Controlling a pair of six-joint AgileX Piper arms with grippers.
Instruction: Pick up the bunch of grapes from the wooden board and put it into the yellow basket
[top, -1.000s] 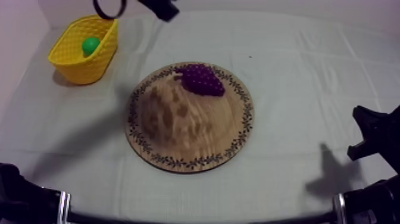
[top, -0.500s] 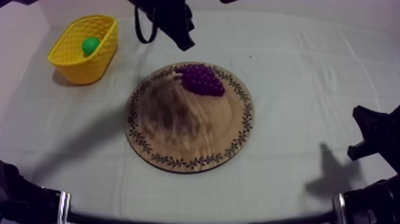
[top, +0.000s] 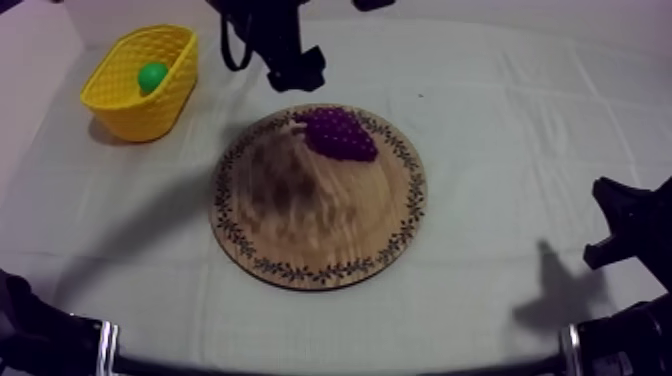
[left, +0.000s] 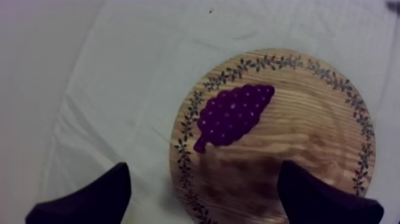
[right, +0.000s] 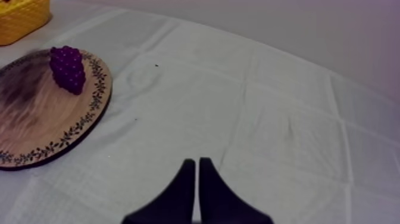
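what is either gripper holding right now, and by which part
Nothing is held. The left gripper is open near the bunch of grapes, which lies untouched on the wooden board; the right gripper is shut on nothing over the cloth.

Grainy wooden board (top: 318, 225), creased cloth (top: 520, 130) — woven-look basket (top: 135, 95), bumpy grapes (top: 340, 135)

**Layout of the table**

The board (top: 320, 235) is set at the middle of the table (top: 520, 120). The grapes (top: 340, 134) are laid on the board's far part, close to its rim. The basket (top: 128, 112) is placed at the far left, well apart from the board, and a ball (top: 152, 76) is contained in it. The left gripper (top: 297, 72) is seen just behind the board's far rim, between basket and grapes. The right gripper (top: 625, 225) is seen low at the near right, well apart from the board.
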